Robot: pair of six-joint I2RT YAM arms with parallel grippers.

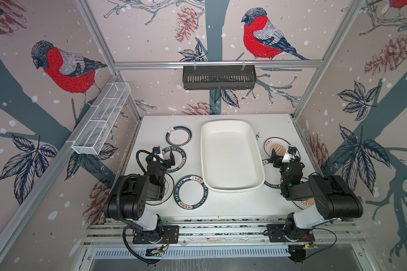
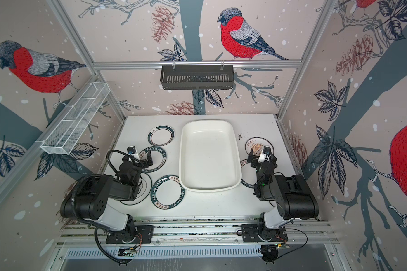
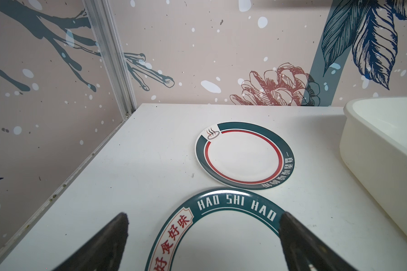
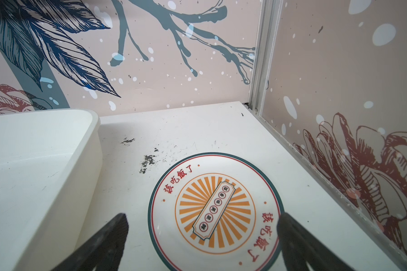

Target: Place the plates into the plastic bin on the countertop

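Note:
The white plastic bin [image 1: 230,154] [image 2: 209,152] lies empty mid-countertop [image 1: 233,204]. To its left are three green-rimmed plates: a far one [image 1: 178,137] [image 3: 243,156], a lettered one [image 1: 177,162] [image 3: 223,204] and a nearer lettered one [image 1: 190,192] [image 2: 167,191]. My left gripper [image 1: 166,157] [image 3: 203,218] hovers open over the middle plate, holding nothing. Right of the bin an orange sunburst plate [image 1: 275,145] [image 4: 215,206] lies flat. My right gripper [image 1: 282,153] [image 4: 201,217] stands open above its near side. More plates [image 1: 271,185] show partly under the right arm.
A black slotted rack [image 1: 219,77] hangs on the back rail and a white wire-mesh basket [image 1: 101,119] on the left wall. Aluminium rails and papered walls close in the countertop's sides. Dark specks [image 4: 147,162] mark the surface beside the bin's far right corner.

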